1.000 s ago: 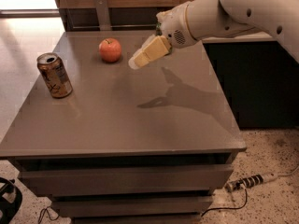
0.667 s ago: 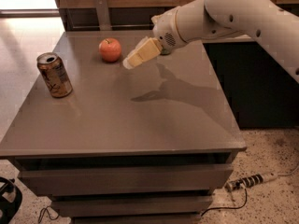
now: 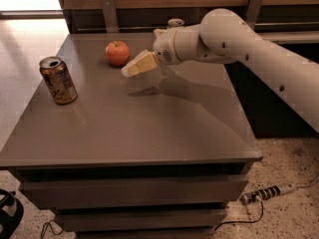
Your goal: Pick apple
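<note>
Claw point(image 3: 128, 72) just beside apple point(image 3: 117, 53).
Apple sits behind the claw tip, slightly left; the claw is spread wide.

The tool point(image 3: 133, 67) has swung nearer the apple point(image 3: 117, 53) and lower over the desk point(image 3: 149, 133), now hanging just beside the apple.

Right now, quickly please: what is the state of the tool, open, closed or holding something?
The tool: close beside the apple, above the table, not holding it; it is open.
</note>
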You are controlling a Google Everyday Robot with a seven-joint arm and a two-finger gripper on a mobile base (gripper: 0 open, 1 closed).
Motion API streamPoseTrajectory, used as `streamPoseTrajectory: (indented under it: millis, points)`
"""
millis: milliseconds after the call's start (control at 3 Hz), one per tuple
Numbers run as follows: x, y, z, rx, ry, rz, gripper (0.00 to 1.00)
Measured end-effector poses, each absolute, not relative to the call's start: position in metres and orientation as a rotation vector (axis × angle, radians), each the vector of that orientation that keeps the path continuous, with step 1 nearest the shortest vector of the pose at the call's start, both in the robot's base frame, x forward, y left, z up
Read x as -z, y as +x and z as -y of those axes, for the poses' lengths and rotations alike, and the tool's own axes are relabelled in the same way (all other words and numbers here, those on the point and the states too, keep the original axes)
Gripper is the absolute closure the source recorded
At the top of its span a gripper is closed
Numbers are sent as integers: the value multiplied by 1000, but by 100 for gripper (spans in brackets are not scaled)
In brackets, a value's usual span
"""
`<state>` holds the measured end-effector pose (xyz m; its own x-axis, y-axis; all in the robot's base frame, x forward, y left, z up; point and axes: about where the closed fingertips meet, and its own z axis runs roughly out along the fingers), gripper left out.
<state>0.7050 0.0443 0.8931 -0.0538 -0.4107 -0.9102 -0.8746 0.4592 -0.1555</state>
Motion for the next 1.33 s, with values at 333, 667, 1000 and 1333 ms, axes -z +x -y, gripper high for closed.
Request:
streamPoseTrajectory:
  millis: [333,667,1000,1333]
  points:
    - [-880,732,-60,-596,-1052,-1589,0]
    - [-874,758,-78,-631,-1020,-1530,0]
    - [-875,774,-94,-647,-1020,-1496,0]
    - [-877,788,-111,-657,-1042,-1482,0]
